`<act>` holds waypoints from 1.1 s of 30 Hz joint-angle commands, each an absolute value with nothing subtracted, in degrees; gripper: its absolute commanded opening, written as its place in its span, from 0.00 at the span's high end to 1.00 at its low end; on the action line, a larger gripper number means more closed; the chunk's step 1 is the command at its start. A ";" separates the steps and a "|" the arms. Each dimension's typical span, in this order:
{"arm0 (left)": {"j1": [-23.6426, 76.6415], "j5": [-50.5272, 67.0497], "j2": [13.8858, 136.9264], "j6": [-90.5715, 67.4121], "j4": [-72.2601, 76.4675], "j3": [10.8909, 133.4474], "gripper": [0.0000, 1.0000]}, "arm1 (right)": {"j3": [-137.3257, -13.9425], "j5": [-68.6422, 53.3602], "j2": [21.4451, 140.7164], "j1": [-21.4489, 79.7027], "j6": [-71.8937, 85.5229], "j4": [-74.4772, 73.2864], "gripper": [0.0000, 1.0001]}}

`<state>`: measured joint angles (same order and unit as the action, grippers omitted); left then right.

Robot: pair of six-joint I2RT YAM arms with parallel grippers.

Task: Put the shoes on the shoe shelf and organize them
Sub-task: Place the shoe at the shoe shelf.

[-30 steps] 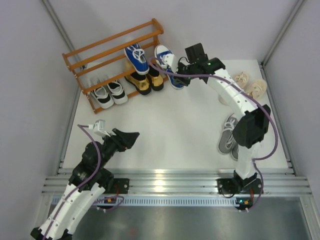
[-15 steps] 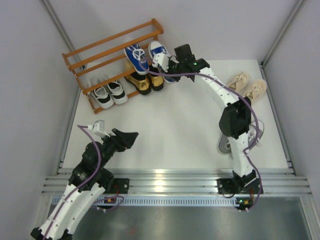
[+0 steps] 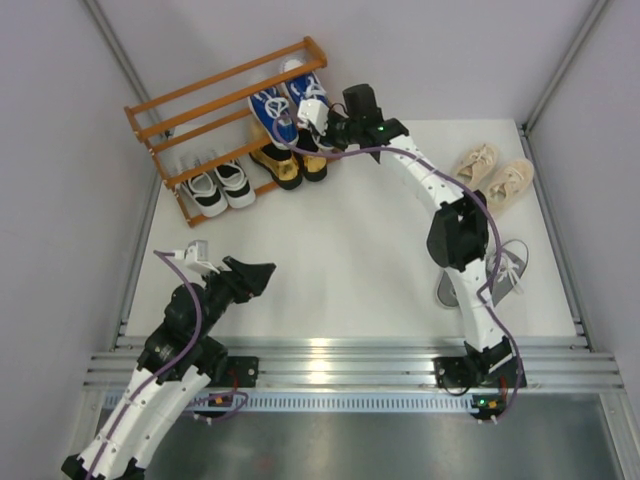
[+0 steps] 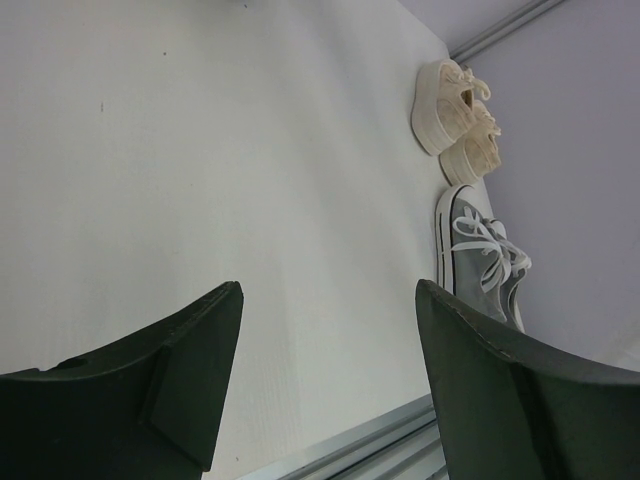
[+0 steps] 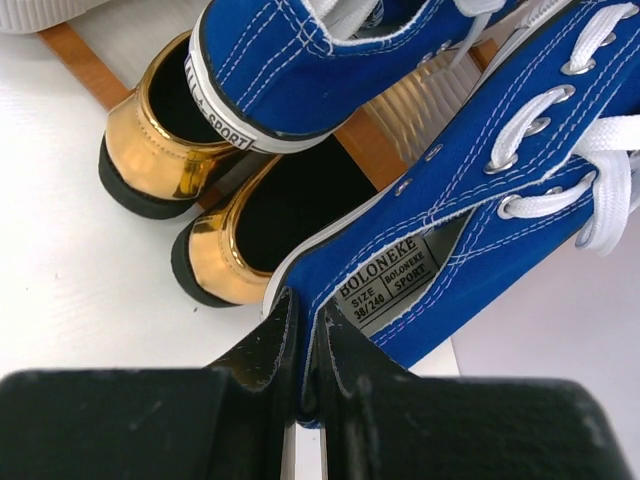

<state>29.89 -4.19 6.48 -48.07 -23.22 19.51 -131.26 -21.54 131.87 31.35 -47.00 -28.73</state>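
The orange-brown shoe shelf (image 3: 215,80) stands at the back left. One blue sneaker (image 3: 270,115) rests on its right half. My right gripper (image 3: 322,125) is shut on the heel rim of the second blue sneaker (image 3: 300,92), holding it beside the first, over the shelf's right end. In the right wrist view the fingers (image 5: 285,340) pinch the heel wall of the held sneaker (image 5: 480,200), above the gold loafers (image 5: 160,150). The black-and-white sneakers (image 3: 218,185) sit low on the shelf. My left gripper (image 3: 262,275) hangs open and holds nothing, low over the table.
Beige lace-ups (image 3: 495,170) lie at the table's right edge, and grey sneakers (image 3: 505,270) lie nearer, partly behind the right arm. Both pairs show in the left wrist view, the beige lace-ups (image 4: 455,110) and the grey sneakers (image 4: 480,260). Walls close in on the table's left, right and back sides.
My right arm has carried the blue sneaker left and back, from beside the gold loafers to the shelf's right end next to its mate. The left arm has stayed still.
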 commanded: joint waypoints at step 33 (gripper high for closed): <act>29.79 -4.92 3.34 -49.04 -22.06 18.28 0.25 | -138.34 -18.90 136.58 34.72 -49.92 -7.91 0.78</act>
